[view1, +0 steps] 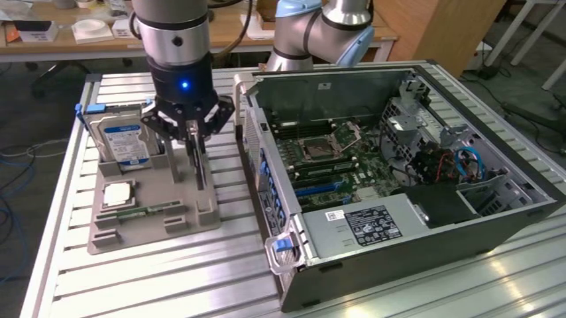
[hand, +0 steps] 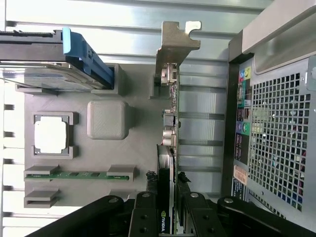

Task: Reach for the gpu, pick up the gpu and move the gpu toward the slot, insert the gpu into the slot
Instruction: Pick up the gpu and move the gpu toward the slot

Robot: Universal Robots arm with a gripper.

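Observation:
The gpu is a thin dark card held on edge above the grey holder, at the exterior view's left of the open computer case. My gripper reaches straight down over the card's top edge. In the wrist view the gpu runs away from my gripper to its grey metal bracket, and the black fingers sit on either side of the card, shut on it. The card's lower edge is clear of the holder. Blue slots show on the motherboard inside the case.
The holder carries a silver hard drive with blue rails, a square processor chip and a small green memory stick. The case's rear panel stands close beside the gpu. A second robot arm stands behind the case.

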